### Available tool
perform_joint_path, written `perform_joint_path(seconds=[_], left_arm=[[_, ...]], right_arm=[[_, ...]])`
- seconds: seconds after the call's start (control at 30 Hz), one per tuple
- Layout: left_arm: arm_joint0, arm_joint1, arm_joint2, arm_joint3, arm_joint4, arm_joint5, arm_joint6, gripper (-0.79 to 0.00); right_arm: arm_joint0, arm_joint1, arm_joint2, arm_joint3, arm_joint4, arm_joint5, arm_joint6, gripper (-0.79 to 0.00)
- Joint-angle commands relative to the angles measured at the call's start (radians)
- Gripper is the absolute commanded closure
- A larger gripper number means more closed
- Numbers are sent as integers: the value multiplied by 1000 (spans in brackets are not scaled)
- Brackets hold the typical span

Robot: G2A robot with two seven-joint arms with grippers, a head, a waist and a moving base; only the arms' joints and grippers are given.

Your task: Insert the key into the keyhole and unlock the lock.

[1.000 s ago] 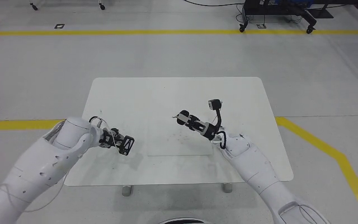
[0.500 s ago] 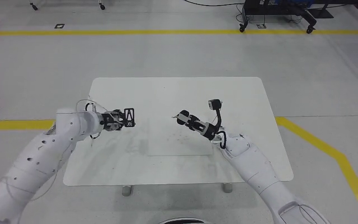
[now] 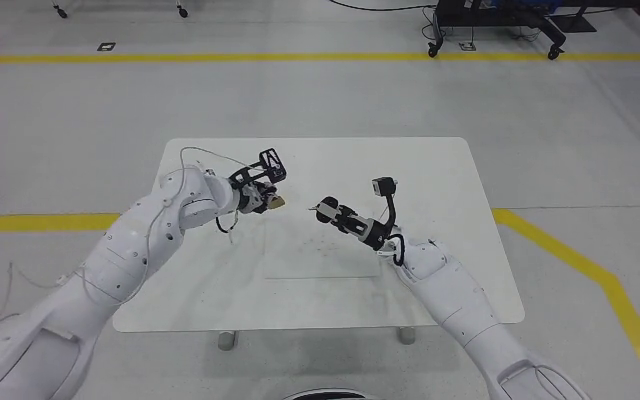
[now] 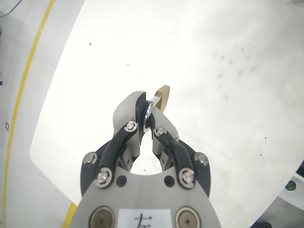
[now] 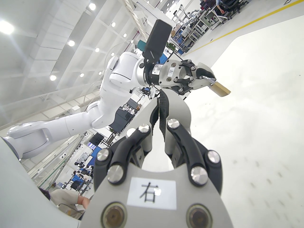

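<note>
A brass padlock (image 4: 163, 96) hangs by its silver shackle (image 4: 149, 110) from my left gripper (image 4: 148, 102), which is shut on the shackle. In the top view this left gripper (image 3: 263, 197) holds the padlock (image 3: 276, 202) above the table's left-middle. My right gripper (image 3: 322, 209) sits a short way to the right of it, its fingers pressed together, with a thin sliver, seemingly the key, poking out toward the padlock. From the right wrist view, the right gripper (image 5: 159, 97) is shut and points at the left gripper (image 5: 206, 75) and the padlock (image 5: 222, 89) beyond.
The white table (image 3: 430, 170) carries faint dark scuff marks (image 3: 325, 240) near its middle. A yellow floor line (image 3: 560, 250) runs past the right edge, and wheeled carts (image 3: 500, 25) stand far behind.
The left arm swung up from the table's front left toward the middle, carrying the padlock close to the right gripper. The right arm has stayed still.
</note>
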State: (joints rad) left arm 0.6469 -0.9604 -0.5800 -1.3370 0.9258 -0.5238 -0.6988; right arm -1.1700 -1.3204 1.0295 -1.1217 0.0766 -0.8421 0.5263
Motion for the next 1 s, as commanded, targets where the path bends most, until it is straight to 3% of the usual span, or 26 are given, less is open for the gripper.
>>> perform_joint_path(seconds=[0.0, 0.27, 0.33, 0.43, 0.57, 0.7, 0.97], left_arm=[[2, 1, -1, -1, 4, -1, 1, 0], [8, 1, -10, 4, -12, 12, 22, 0], [38, 3, -61, 66, -165, 34, 88, 0], [63, 1, -122, 197, -479, -21, 67, 0], [58, -15, -154, 351, -906, -100, -125, 0], [32, -46, -159, 480, -1270, -102, -342, 0], [-21, -151, -120, 651, -1678, -32, -535, 0]], right_arm=[[0, 0, 0, 0, 0, 0, 0, 0], [0, 0, 0, 0, 0, 0, 0, 0], [0, 0, 0, 0, 0, 0, 0, 0], [-3, 1, 9, 15, -4, 28, -28, 0], [-5, -3, 22, 50, 0, 19, -101, 0], [-10, -6, 40, 50, 16, -2, -172, 0], [-57, -16, 54, -3, 118, -3, -273, 0]])
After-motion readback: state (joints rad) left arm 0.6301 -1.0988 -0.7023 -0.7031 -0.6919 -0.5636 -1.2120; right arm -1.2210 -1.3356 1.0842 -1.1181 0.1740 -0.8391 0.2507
